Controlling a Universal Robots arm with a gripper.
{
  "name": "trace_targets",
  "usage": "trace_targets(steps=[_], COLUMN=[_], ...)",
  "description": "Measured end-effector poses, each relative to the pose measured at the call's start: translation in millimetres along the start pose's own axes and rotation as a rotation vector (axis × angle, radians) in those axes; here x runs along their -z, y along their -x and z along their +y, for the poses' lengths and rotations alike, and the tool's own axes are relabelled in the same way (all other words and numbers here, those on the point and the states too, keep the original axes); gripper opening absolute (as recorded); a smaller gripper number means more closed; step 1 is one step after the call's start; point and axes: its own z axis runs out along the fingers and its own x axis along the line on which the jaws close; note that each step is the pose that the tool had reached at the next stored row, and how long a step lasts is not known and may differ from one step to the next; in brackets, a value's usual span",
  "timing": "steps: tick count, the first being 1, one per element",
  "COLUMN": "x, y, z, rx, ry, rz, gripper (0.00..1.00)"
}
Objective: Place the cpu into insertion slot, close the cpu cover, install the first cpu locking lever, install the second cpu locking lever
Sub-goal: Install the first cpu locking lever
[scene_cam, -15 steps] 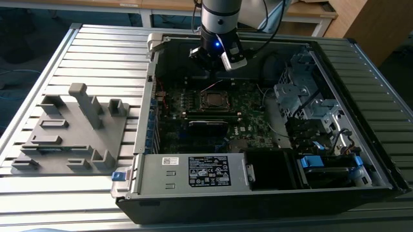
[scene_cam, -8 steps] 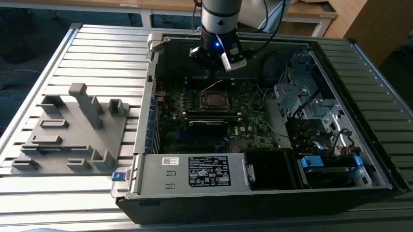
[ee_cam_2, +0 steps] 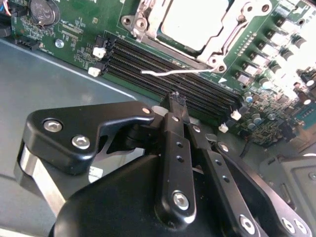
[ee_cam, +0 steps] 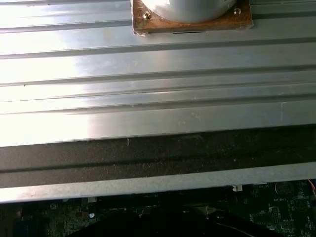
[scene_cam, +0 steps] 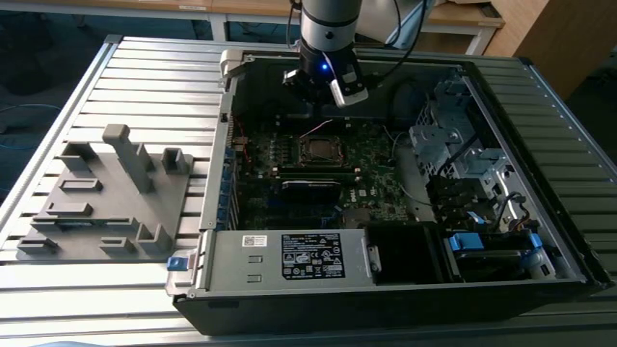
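Bright glare on the ribbed table (ee_cam: 148, 59) — case interior (scene_cam: 265, 94) dim, shadowed.

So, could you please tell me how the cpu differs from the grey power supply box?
The cpu is a small flat square; the power supply box is a far larger block. The cpu's top is plain pale silver, while the power supply box bears a black label. The cpu sits under the cpu cover; the power supply box stands at the case's edge. Both are grey metal.

We noted cpu (ee_cam_2: 195, 22) and cpu cover (ee_cam_2: 223, 37) cut off by picture edge in second wrist view; gripper (ee_cam_2: 176, 98) body likewise. In exterior view, insertion slot (scene_cam: 319, 150) contents were too small to tell.
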Motion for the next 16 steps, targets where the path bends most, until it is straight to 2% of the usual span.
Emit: trace_targets(steps=[16], x=[0.1], y=[0.5], z=[-4.1], rx=[0.0], ry=[0.0], rz=[0.0], gripper=[0.1])
